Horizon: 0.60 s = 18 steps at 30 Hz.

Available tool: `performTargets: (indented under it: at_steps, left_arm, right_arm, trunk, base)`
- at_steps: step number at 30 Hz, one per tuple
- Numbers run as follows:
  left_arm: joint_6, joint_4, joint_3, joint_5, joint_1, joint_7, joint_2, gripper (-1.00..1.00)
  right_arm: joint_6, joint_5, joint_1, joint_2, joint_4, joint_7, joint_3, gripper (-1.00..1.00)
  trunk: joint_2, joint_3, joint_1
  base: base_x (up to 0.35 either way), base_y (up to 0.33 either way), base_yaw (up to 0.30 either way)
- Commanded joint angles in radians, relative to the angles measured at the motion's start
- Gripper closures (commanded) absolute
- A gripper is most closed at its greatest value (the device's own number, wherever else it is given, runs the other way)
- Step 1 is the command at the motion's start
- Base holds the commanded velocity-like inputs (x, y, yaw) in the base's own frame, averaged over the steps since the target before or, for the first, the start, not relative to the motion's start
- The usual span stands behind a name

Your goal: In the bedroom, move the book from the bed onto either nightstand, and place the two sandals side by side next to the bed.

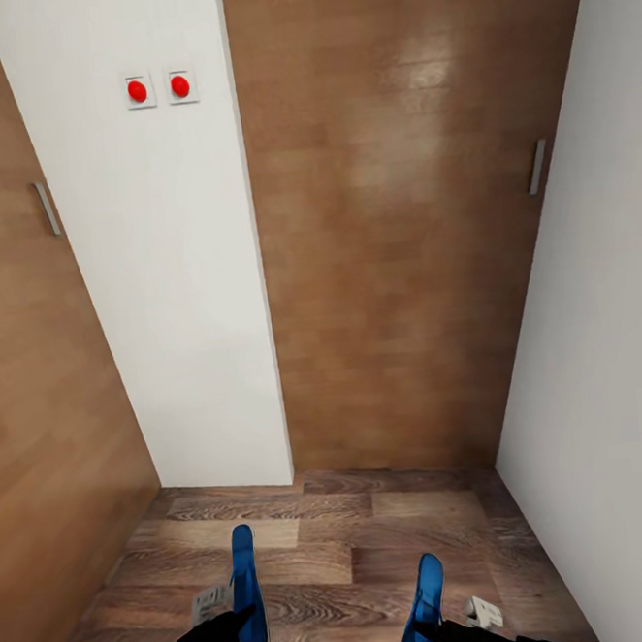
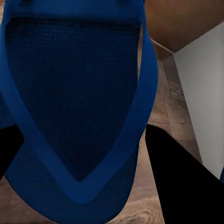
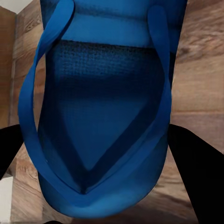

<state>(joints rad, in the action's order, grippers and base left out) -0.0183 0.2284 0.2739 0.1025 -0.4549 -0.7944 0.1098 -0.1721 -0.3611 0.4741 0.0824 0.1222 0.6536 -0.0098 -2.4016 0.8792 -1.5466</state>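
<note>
I carry the two sandals, one in each gripper, low over the wood-plank floor (image 1: 320,535). My left gripper (image 1: 245,615) is shut on one blue sandal (image 1: 246,571), which points forward. My right gripper (image 1: 426,631) is shut on the other blue sandal (image 1: 428,584). Close up in the left wrist view, the sandal's strap and sole (image 2: 74,93) lie between black fingers (image 2: 179,182). In the right wrist view the other sandal (image 3: 102,107) sits the same way between black fingers (image 3: 198,172). The book, the bed and the nightstand are out of view.
A white wall panel (image 1: 181,275) with two red buttons (image 1: 137,91) stands ahead on the left. A brown wooden door (image 1: 400,217) faces me, another brown door (image 1: 35,385) is at the left, and a white wall (image 1: 605,335) closes the right. The floor space is narrow.
</note>
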Motion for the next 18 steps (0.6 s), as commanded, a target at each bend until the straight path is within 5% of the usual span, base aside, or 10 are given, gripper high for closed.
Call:
performTargets:
  at_steps: [1, 18]
  left_arm:
    - [-0.001, -0.001, -0.002, 0.008, -0.001, -0.003, 0.0, 1.0]
    - [0.0, -0.018, -0.002, 0.008, -0.001, -0.003, -0.001, 1.0]
  right_arm:
    - [-0.01, -0.009, 0.0, 0.0, 0.001, 0.002, -0.001, 1.0]
    - [-0.01, -0.009, 0.0, -0.001, 0.0, 0.001, -0.001, 1.0]
  trunk:
    - [0.0, 0.001, 0.0]
    - [0.0, 0.001, 0.0]
  base:
    - [0.0, 0.0, 0.292]
    - [0.0, 0.0, 0.293]
